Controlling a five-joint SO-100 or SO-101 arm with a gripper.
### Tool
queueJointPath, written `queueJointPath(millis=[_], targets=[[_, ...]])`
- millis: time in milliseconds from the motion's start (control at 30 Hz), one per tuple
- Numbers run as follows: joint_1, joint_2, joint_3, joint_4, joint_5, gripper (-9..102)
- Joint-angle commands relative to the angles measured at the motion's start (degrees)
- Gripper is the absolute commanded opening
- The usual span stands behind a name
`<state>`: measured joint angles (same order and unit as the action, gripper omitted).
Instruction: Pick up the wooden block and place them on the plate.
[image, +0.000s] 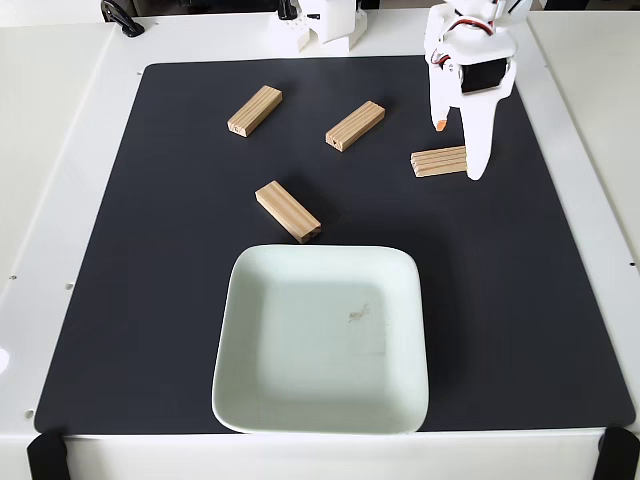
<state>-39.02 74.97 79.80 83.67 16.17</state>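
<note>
Where your gripper (458, 150) hangs in the fixed view, the nearest wooden block (439, 161) lies on its side right at the fingertips, its right end tucked against the longer white finger (479, 140) and its top edge just below the shorter orange-tipped finger (441, 124). You have the jaws spread wide, with the block's right end sitting between the two fingers and nothing clamped; whether either finger actually touches the wood, you cannot tell from this angle.

To the left of the gripper, a second block (355, 126) lies diagonally on the black mat (170, 300). Farther left again, well apart from the tool, a third block (255, 110) lies at a similar slant. Below and to the left of the gripper, a fourth block (288, 212) lies angled the other way, its lower end just beside the top rim of the plate (320, 415).

The plate sits well below the gripper, toward the near edge of the mat, pale and glossy with a small dark smudge (359, 314) inside and no block on it. The mat rests on a white table (60, 150), and the arm's white base (325, 25) stands at the far edge, up and to the left of the gripper.
</note>
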Motion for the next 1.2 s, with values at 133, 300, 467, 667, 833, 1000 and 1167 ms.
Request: queueJointPath(millis=[133,300,467,667,833,1000,1167], targets=[[-0.53,-0.79,-2.55,-0.35,-0.35,39],[-0.53,-0.97,-1.41,-3.16,-0.44,39],[-0.53,-0.97,0.44,-4.75,-0.53,39],[-0.62,-0.97,0.62,-4.75,-0.44,39],[-1.05,-0.79,2.9,-4.31,-0.35,39],[-1.05,-0.79,3.08,-4.13,-0.53,39],[-1.05,-0.97,3.52,-4.83,-0.53,39]])
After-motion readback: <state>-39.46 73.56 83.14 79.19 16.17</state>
